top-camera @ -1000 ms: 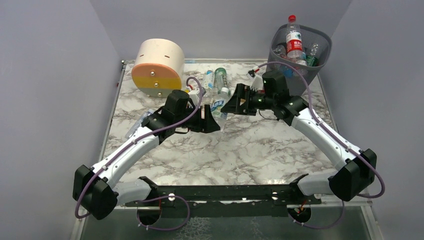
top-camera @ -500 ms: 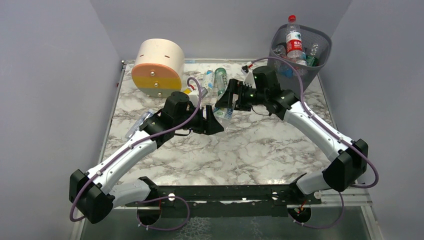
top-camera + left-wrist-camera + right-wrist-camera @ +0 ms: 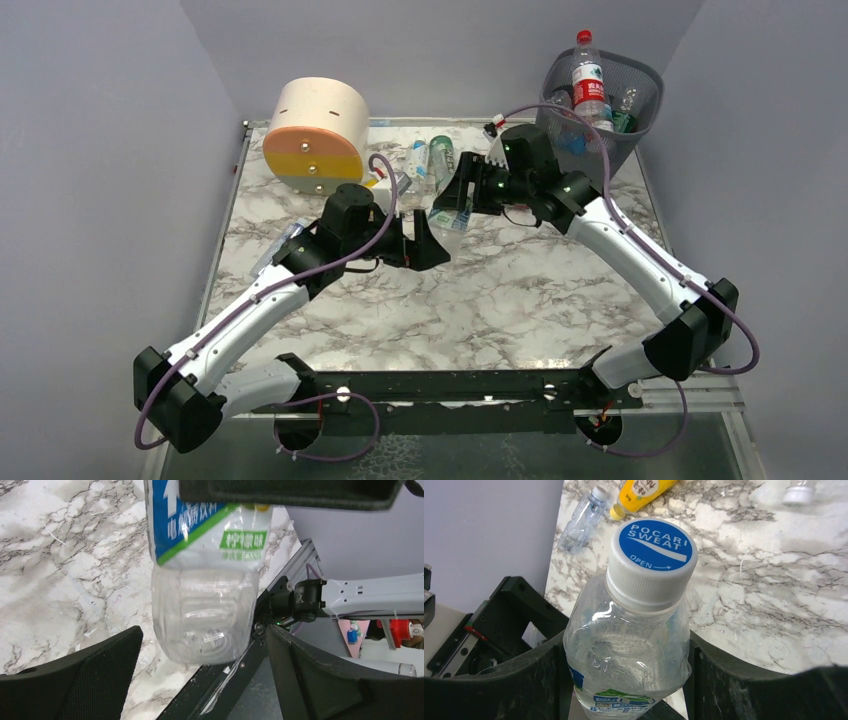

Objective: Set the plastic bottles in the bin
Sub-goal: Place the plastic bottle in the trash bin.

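Two grippers meet over the middle of the marble table [image 3: 520, 300] on one clear bottle [image 3: 202, 580] with a blue, white and green label. The right gripper [image 3: 626, 655] is clamped on it, its black fingers [image 3: 524, 680] pressed against both sides just below the shoulder, the white cap [image 3: 651, 555] with its blue top facing the right wrist camera. The left gripper [image 3: 425, 243] stands wide open at the bottle's base, its fingers [image 3: 75, 680] clear of the plastic on either side. The bottle hangs above the tabletop, well short of the bin [image 3: 630, 140], the dark mesh basket at the far right corner. A red-labelled bottle [image 3: 588, 80] stands upright in the bin, its cap above the rim, with several more packed around it. Loose bottles lie on the marble beyond the grippers, among them a green-tinted one [image 3: 441, 158], a yellow one [image 3: 644, 489] and a crumpled clear one [image 3: 584, 517] near the left edge. The round beige, orange and yellow drawer unit [image 3: 315, 135] sits at the far left corner.
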Controlling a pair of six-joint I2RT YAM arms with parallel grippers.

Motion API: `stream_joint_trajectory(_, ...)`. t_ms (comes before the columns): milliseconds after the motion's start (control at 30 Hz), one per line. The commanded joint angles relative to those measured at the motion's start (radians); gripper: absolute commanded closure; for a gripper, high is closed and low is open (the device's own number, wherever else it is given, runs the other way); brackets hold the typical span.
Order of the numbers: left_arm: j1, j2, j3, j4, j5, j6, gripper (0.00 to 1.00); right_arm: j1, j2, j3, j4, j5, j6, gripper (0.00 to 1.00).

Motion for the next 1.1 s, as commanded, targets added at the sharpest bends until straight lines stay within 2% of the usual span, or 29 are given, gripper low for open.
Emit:
stream_joint_trajectory(0,-0.003,-0.097,0.084,-0.043,-0.031,-0.006,0.01,0.007,-0.042,0.091,-0.082,0.117,-0.039,0.36)
stream_joint_trajectory(167,-0.003,-0.209,0.091,-0.103,0.003,-0.056,0.01,0.007,-0.046,0.162,-0.143,0.169,-0.063,0.36)
stream_joint_trajectory(400,-0.003,-0.402,-0.058,-0.137,0.038,-0.131,0.01,0.005,-0.027,0.261,-0.197,0.228,-0.077,0.35)
stream_joint_trajectory(633,-0.002,-0.428,-0.074,-0.174,0.09,-0.12,0.01,-0.036,0.034,0.403,-0.233,0.288,-0.097,0.35)
stream_joint_trajectory(733,-0.003,-0.412,-0.068,-0.184,0.112,-0.1,0.01,-0.118,0.071,0.489,-0.246,0.268,-0.109,0.35)
stream_joint_trajectory(933,-0.003,-0.388,-0.074,-0.188,0.126,-0.061,0.01,-0.363,0.158,0.707,-0.257,0.175,-0.112,0.34)
stream_joint_trajectory(1067,-0.003,-0.367,-0.099,-0.17,0.106,-0.043,0.01,-0.518,0.21,0.787,-0.189,0.114,-0.068,0.34)
